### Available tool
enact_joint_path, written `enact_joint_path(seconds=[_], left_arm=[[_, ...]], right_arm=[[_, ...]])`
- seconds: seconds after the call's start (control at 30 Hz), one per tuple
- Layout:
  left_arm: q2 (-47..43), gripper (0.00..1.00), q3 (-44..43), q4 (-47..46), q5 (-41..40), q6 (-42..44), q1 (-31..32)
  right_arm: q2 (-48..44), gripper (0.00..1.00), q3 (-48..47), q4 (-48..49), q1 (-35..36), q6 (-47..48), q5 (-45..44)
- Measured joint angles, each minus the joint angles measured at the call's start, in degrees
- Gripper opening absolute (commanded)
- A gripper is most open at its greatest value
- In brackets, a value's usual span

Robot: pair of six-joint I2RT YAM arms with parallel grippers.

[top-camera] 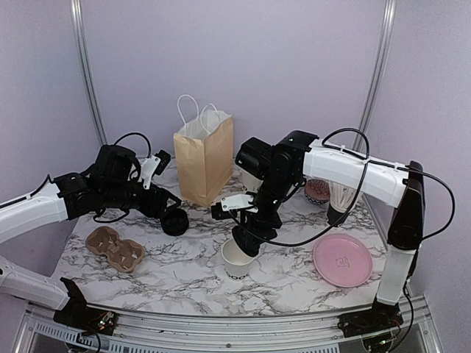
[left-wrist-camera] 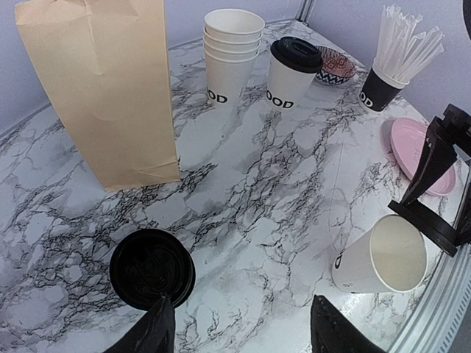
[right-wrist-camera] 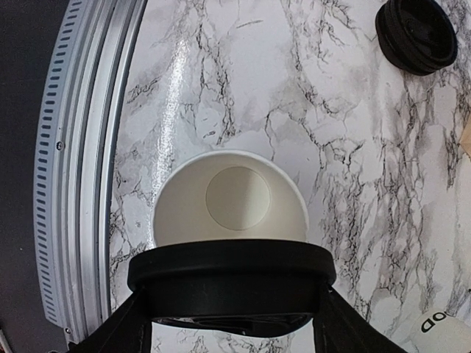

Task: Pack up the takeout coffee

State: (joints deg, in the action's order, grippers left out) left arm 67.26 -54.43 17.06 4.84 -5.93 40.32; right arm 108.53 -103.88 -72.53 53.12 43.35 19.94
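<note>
The takeout coffee [left-wrist-camera: 289, 73], a white cup with a black lid and dark lettering, stands at the back of the table next to a stack of lidless cups [left-wrist-camera: 232, 59]. In the top view it is hidden behind my right arm. My right gripper [top-camera: 246, 237] is shut on a loose black lid [right-wrist-camera: 232, 276] and holds it just above a lidless white cup [right-wrist-camera: 229, 197], which also shows in the top view [top-camera: 236, 259]. My left gripper [left-wrist-camera: 243, 331] is open and empty, well above the table beside a stack of black lids [left-wrist-camera: 151, 266].
A brown paper bag [top-camera: 204, 158] stands upright at the back centre. A cardboard cup carrier [top-camera: 114, 247] lies front left. A pink plate [top-camera: 342, 259], a dark cup of straws [top-camera: 340, 200] and a patterned bowl [top-camera: 318, 191] are on the right.
</note>
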Motion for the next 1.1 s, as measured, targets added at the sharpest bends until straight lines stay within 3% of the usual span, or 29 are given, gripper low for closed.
enact_joint_path(seconds=[0.43, 0.6, 0.67, 0.7, 0.93, 1.1], left_arm=[[0.31, 0.63, 0.0, 0.0, 0.26, 0.0, -0.04], [0.35, 0.63, 0.0, 0.02, 0.26, 0.0, -0.04], [0.44, 0.63, 0.0, 0.0, 0.26, 0.0, -0.04], [0.57, 0.63, 0.0, 0.0, 0.26, 0.0, -0.04], [1.79, 0.63, 0.0, 0.02, 0.02, -0.13, -0.04], [4.02, 0.56, -0.04, 0.02, -1.03, -4.96, -0.04]], right_arm=[[0.85, 0.61, -0.02, 0.0, 0.63, -0.07, -0.39], [1.29, 0.74, -0.04, 0.04, 1.6, -0.13, -0.81], [1.44, 0.91, -0.09, 0.02, 1.9, -0.28, -0.94], [1.53, 0.93, -0.11, 0.0, 2.01, -0.48, -0.92], [1.53, 0.99, -1.01, 0.28, 2.21, -0.79, -1.05], [-0.96, 0.99, -0.24, 2.8, 1.51, -1.84, -1.03]])
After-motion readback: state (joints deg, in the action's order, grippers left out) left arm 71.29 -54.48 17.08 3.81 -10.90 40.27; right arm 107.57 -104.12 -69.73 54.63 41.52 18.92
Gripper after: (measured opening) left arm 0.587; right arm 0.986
